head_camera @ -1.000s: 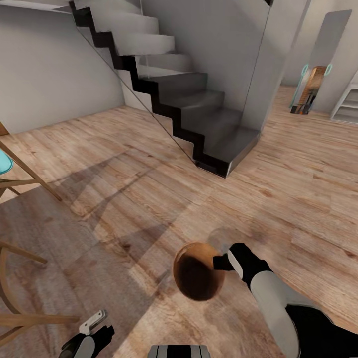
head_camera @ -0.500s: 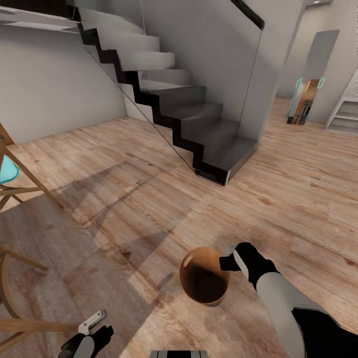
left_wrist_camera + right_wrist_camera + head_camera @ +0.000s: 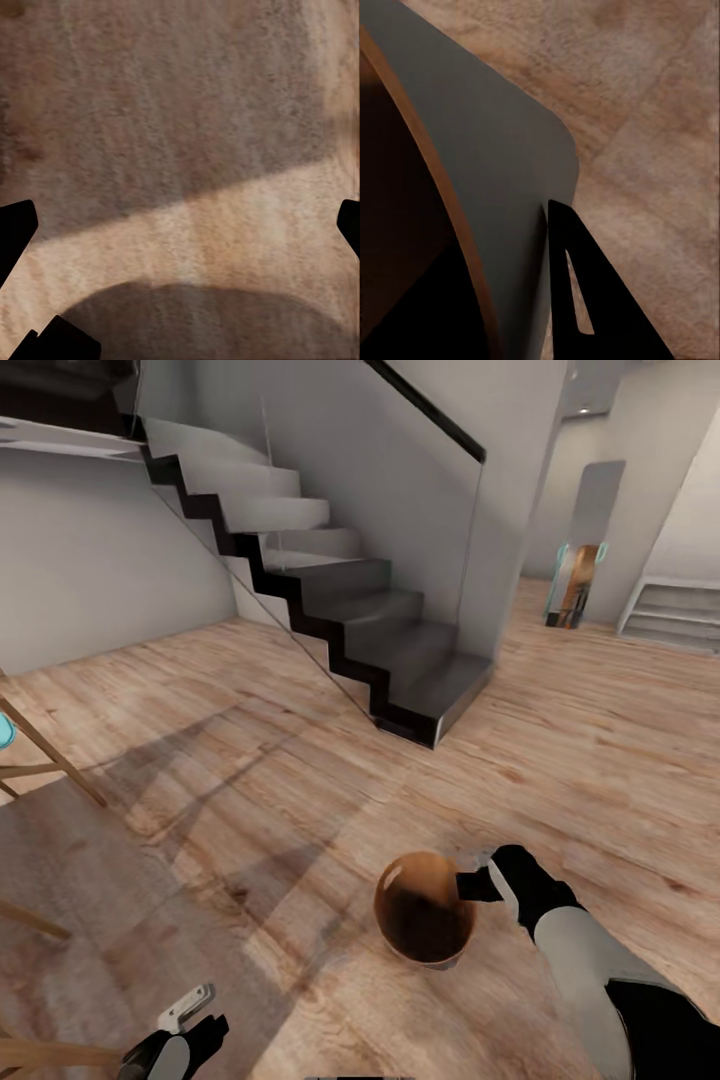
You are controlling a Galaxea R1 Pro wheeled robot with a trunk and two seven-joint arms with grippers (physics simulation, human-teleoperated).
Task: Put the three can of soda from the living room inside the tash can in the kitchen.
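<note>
The tash can (image 3: 424,908), a grey round bin with a dark brown inside, hangs tilted just above the wood floor at the lower middle of the head view. My right gripper (image 3: 468,886) is shut on its rim from the right. In the right wrist view the bin's wall (image 3: 502,172) fills the space beside one black finger (image 3: 585,300). My left gripper (image 3: 188,1008) sits low at the bottom left, open, with bare floor between its fingertips (image 3: 15,232). The soda cans are out of view.
A dark staircase (image 3: 385,635) with a glass side panel rises ahead, its lowest step about a metre beyond the bin. Wooden chair legs (image 3: 45,760) stand at the left. A tall mirror (image 3: 580,550) and white shelves (image 3: 670,610) are far back right. Open floor lies to the right of the stairs.
The whole view has shifted, so the camera moved: the stairs slid left and more of the handrail came into sight. The bin stays in my right gripper; the left gripper holds its pose.
</note>
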